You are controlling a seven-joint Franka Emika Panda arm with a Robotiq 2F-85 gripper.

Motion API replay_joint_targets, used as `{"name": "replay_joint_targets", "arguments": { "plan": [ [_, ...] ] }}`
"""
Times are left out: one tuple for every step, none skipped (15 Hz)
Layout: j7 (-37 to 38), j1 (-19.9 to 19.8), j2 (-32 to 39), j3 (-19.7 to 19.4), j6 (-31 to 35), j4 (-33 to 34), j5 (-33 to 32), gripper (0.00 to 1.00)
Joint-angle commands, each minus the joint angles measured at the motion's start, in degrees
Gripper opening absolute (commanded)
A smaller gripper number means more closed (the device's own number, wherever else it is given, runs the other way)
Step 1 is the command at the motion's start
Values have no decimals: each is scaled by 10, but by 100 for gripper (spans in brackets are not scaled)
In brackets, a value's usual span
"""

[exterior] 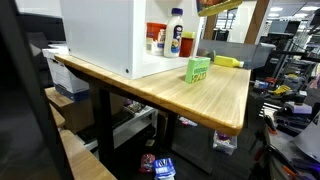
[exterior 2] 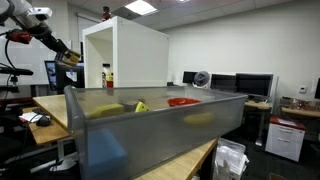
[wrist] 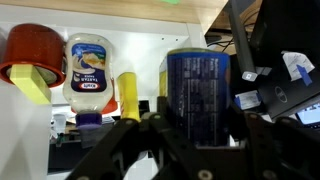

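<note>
The blue can [exterior: 187, 43] is held in the pincer. In an exterior view, the pincer [exterior 2: 68, 57] is held in open room beside the white cabinet [exterior 2: 125, 50]. In the wrist view, the pincer [wrist: 190, 128] is partly closed, with the can framed between its fingers.

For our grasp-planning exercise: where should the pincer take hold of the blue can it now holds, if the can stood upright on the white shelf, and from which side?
Probably its straight middle wall, coming level from the white shelf's open front: the blue can is flat-sided.
</note>
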Motion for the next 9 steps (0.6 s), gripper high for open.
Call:
{"name": "replay_joint_targets", "arguments": {
  "plan": [
    [21,-11,-12,8,7,-5,-14,30],
    [21,-12,-10,9,-3,-1,-15,30],
    [20,-11,-12,8,-13,-1,-16,30],
    [20,-11,-12,8,-14,-1,-16,30],
    [20,-12,-13,9,-18,-1,-17,30],
    [20,-12,-13,9,-19,-1,-17,30],
    [19,-13,-13,9,-23,-1,-17,30],
    [18,-13,-13,9,-24,-1,-18,30],
    [18,-13,-13,9,-25,-1,-19,30]
  ]
}}
